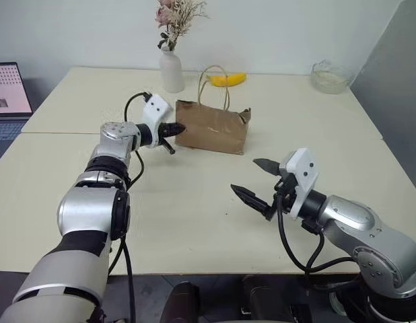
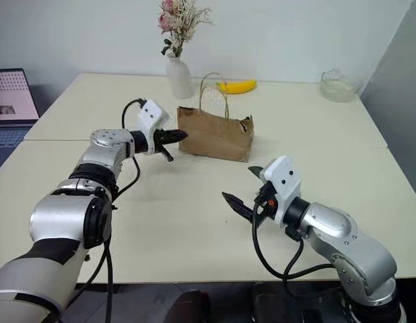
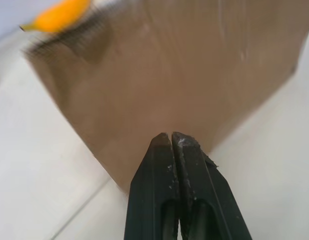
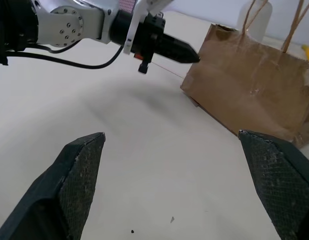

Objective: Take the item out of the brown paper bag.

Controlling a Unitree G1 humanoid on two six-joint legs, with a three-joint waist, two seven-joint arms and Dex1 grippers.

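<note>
The brown paper bag point(image 1: 215, 128) stands upright on the cream table point(image 1: 194, 222), its cord handles rising above a ragged top. The item is hidden from me inside the bag. My left gripper point(image 1: 181, 128) is shut with nothing between its fingers, and its tip is right at the bag's left end, about halfway up; the right wrist view shows that tip point(image 4: 192, 55) against the bag point(image 4: 249, 90). My right gripper point(image 1: 244, 175) hovers open and empty over the table in front of the bag, a short way from it.
Behind the bag lie a yellow banana point(image 1: 227, 79) and a white vase point(image 1: 171, 70) of dried flowers. A glass bowl point(image 1: 330, 76) sits at the far right, and a laptop point(image 1: 9, 91) stands at the left edge. A grey panel rises on the right.
</note>
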